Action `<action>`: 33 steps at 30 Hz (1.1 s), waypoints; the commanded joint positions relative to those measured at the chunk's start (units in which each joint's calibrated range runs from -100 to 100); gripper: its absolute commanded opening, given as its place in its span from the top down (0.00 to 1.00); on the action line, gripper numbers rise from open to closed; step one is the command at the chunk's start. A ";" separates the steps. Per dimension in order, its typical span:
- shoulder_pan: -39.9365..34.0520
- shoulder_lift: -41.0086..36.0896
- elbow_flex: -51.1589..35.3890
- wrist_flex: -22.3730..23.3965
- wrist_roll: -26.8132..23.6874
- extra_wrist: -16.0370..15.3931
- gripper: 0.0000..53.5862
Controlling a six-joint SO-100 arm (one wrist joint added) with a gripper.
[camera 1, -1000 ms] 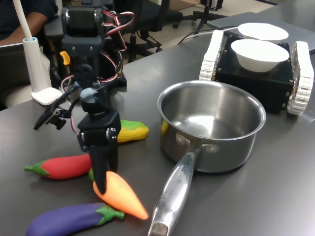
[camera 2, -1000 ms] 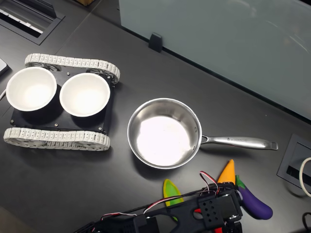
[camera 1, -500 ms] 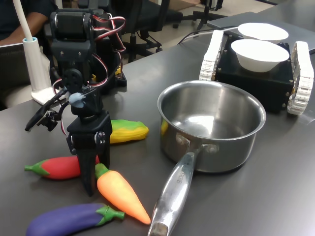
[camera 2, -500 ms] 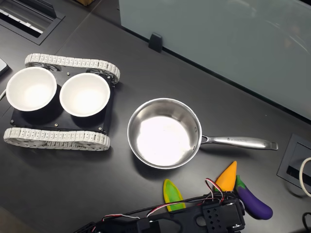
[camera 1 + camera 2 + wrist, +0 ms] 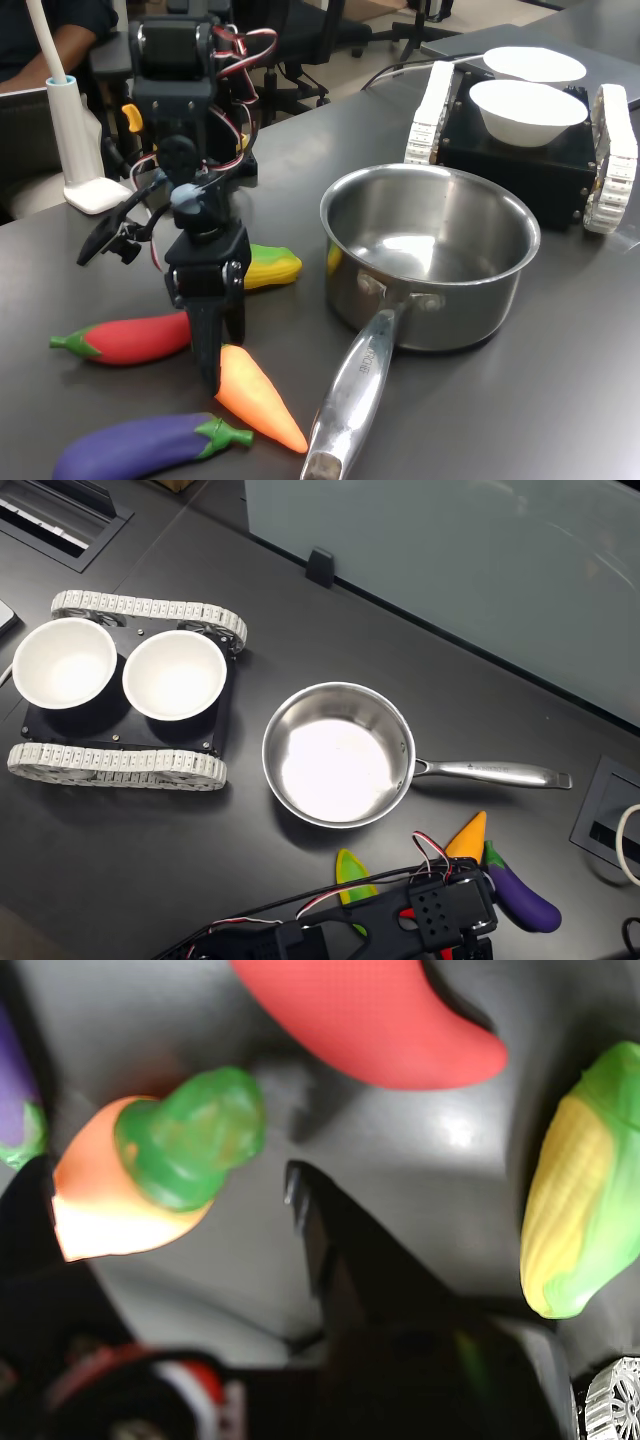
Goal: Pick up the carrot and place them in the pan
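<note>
Gripper (image 5: 213,375) lowered with jaws apart, unclenched, beside carrot (image 5: 258,398) stem; likely to straddle and grip it.

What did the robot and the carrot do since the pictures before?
The pincer swung away and then back over the carrot's green end, nudging the carrot each time; nothing is gripped yet. The pan, eggplant, chili and corn stayed put.
</note>
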 commanded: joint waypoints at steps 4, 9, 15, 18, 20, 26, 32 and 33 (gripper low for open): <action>1.63 -8.58 -0.14 -3.09 -3.13 -0.67 0.34; 3.24 -7.65 -0.69 -4.71 -4.98 -0.67 0.33; 3.47 -5.62 -2.96 -5.99 -6.35 -0.67 0.33; 1.63 -4.36 -3.60 -6.58 -6.89 -1.01 0.32; 0.37 -3.68 -3.96 -6.58 -6.98 -1.85 0.32; -2.04 -2.67 -4.50 -6.67 -6.40 -3.87 0.32; -1.46 -0.98 -5.69 -7.95 -7.08 -3.78 0.33; -1.23 -0.56 -6.23 -7.95 -7.08 -3.78 0.33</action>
